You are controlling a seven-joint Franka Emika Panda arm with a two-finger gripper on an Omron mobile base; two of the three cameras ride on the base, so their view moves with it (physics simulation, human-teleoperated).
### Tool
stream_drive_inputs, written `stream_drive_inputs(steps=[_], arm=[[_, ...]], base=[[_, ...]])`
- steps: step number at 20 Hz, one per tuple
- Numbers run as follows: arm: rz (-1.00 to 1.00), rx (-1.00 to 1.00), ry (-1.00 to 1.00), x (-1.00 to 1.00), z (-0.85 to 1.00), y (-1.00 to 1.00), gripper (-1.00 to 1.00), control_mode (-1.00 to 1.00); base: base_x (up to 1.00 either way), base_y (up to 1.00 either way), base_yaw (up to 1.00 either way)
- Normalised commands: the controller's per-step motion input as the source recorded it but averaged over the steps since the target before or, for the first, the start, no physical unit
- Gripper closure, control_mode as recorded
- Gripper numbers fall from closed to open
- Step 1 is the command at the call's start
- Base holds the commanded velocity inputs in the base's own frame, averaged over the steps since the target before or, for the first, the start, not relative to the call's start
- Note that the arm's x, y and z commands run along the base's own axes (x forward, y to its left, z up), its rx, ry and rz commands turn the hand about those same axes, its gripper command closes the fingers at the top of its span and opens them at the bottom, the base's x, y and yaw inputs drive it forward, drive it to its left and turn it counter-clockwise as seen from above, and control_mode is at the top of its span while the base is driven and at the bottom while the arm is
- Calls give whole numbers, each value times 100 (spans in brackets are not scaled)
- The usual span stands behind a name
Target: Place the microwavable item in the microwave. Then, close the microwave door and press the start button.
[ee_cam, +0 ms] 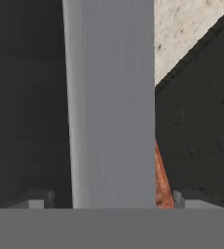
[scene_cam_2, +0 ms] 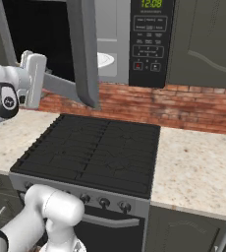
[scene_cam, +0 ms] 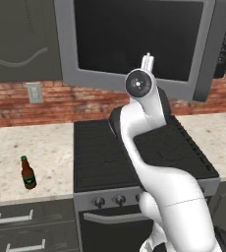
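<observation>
Door-closing looks to be the step in hand. The gripper (ee_cam: 112,199) sits right up against the microwave door (scene_cam: 134,44), its two tips standing wide apart on either side of the door's grey frame edge, which runs straight up between them in the hand view; nothing is clamped. Whether the tips touch the frame I cannot tell. The door is swung partly out from the microwave (scene_cam_2: 134,39), whose pale cavity and white turntable plate (scene_cam_2: 105,60) lie beyond the gripper, past the door's edge. On what shows of the plate I see no cup, so whether the microwavable item is already inside is uncertain. Below the gripper lies the black stove (scene_cam_2: 95,147); a brown bottle (scene_cam: 28,173) stands on the counter (scene_cam: 16,152), well apart to the gripper's left. My judgement: the next move calls for pushing the door shut, then reaching for the black control panel (scene_cam_2: 150,39) with green digits, to the gripper's right.
</observation>
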Motion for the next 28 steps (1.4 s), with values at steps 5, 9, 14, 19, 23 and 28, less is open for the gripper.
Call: stream_drive_inputs(steps=[5,9,14,19,23,28], arm=[[8,5,0,82,0,-22,-100,-100],[9,5,0,67,0,-26,-100,-100],[10,8,0,49,0,-22,-100,-100],[10,12,0,52,-1,-19,-100,-100],[10,10,5,66,-15,-8,-100,-100],[13,9,1,-5,-12,-5,-100,-100]], base=[[0,0,0],[0,0,0],[0,0,0],[0,0,0],[0,0,0],[0,0,0]])
